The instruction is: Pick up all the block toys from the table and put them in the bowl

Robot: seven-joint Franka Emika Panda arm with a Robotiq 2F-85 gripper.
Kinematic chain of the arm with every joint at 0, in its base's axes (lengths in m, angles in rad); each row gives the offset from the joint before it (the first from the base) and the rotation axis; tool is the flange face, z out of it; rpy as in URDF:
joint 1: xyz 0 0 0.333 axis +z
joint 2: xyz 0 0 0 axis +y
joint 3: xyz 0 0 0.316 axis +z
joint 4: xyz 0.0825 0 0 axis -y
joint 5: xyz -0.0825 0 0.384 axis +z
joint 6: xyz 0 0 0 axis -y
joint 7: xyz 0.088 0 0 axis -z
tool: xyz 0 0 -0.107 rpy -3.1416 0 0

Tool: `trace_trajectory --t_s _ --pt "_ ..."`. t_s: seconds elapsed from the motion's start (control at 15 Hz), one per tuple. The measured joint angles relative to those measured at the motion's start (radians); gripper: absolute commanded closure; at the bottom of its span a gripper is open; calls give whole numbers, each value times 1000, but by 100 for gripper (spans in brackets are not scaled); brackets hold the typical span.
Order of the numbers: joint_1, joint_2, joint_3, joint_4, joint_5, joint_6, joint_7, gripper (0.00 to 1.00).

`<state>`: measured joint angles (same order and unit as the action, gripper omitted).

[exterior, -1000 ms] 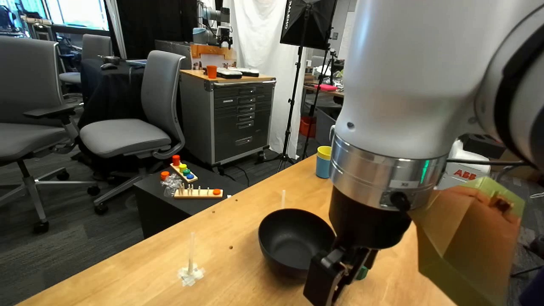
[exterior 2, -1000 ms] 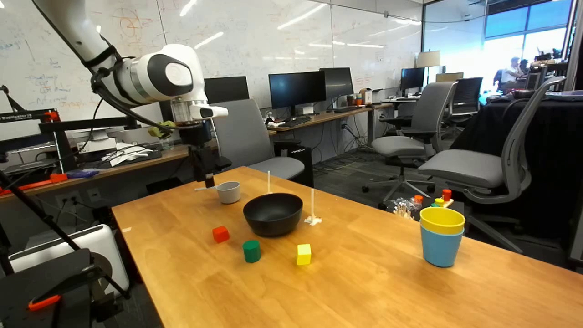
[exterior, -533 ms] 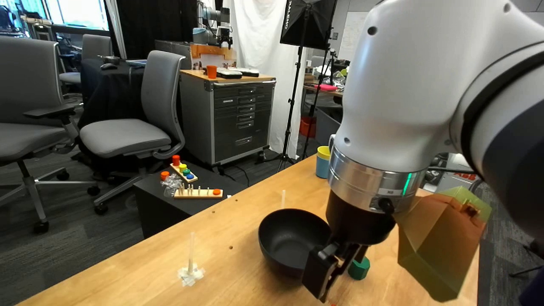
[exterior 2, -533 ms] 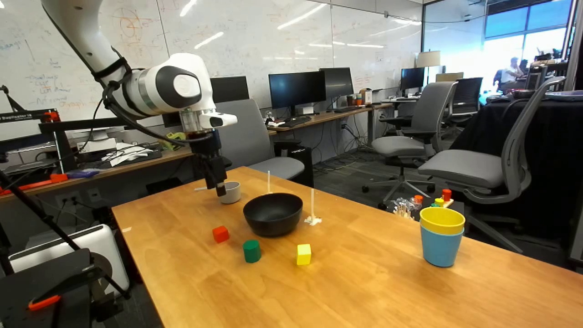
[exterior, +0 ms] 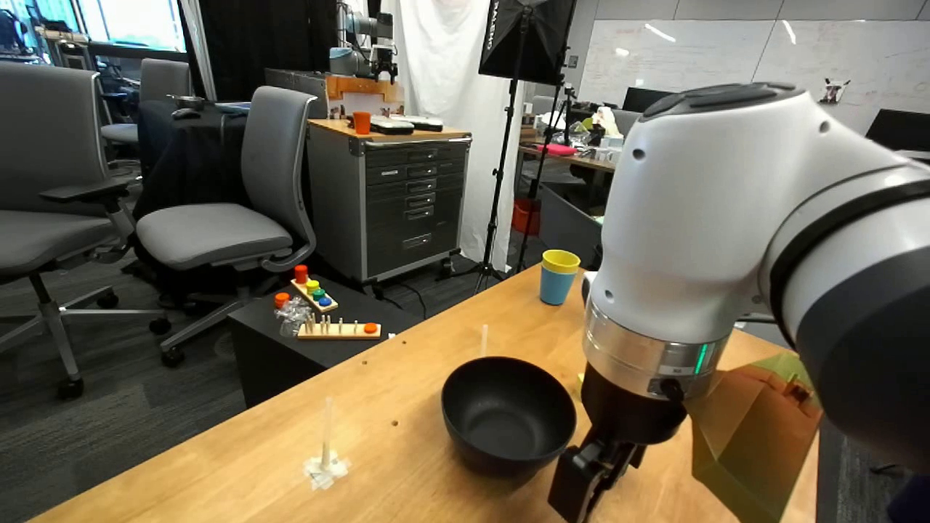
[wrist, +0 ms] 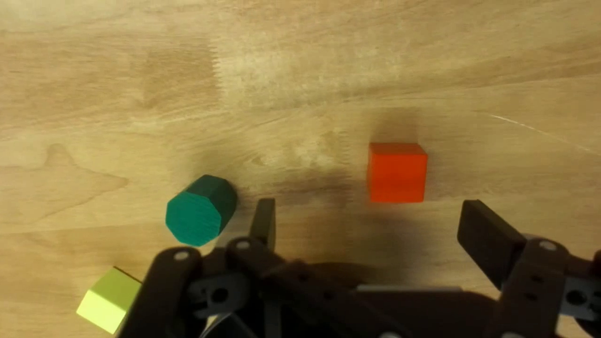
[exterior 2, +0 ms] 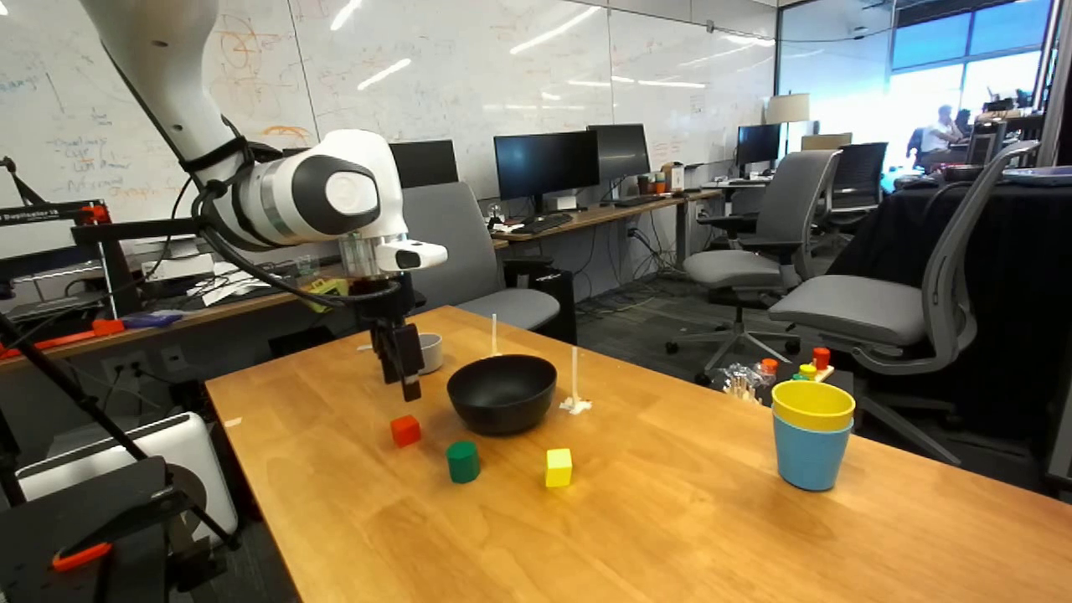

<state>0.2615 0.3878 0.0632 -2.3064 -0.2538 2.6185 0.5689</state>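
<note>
The red block (exterior 2: pixel 406 430), green block (exterior 2: pixel 463 462) and yellow block (exterior 2: pixel 559 468) stand apart on the wooden table (exterior 2: pixel 670 536), near the black bowl (exterior 2: pixel 502 394). The bowl (exterior: pixel 508 414) looks empty in an exterior view, where the red and green blocks are hidden or out of view. My gripper (exterior 2: pixel 406 381) is above the table, a little above and behind the red block. In the wrist view my gripper (wrist: pixel 368 207) is open and empty. The red block (wrist: pixel 397 178) lies ahead of the gap between the fingertips. The green block (wrist: pixel 193 218) and yellow block (wrist: pixel 110 300) are left of the left finger.
A grey cup (exterior 2: pixel 430 353) stands behind the gripper. Upright white sticks (exterior 2: pixel 575 377) are fixed to the table beside the bowl. A yellow-and-blue cup (exterior 2: pixel 812 435) stands farther along the table. A low black stand (exterior: pixel 269 363) with peg toys is beyond the edge.
My gripper has come down and moved closer to the red block, rightward and lower in an exterior view. The blocks and the bowl have not moved.
</note>
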Motion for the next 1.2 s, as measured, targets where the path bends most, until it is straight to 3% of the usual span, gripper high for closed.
trace_trajectory --t_s 1.13,1.2 --pt "117 168 -99 9 4 201 -11 0" --pt "122 175 -100 17 8 206 -11 25"
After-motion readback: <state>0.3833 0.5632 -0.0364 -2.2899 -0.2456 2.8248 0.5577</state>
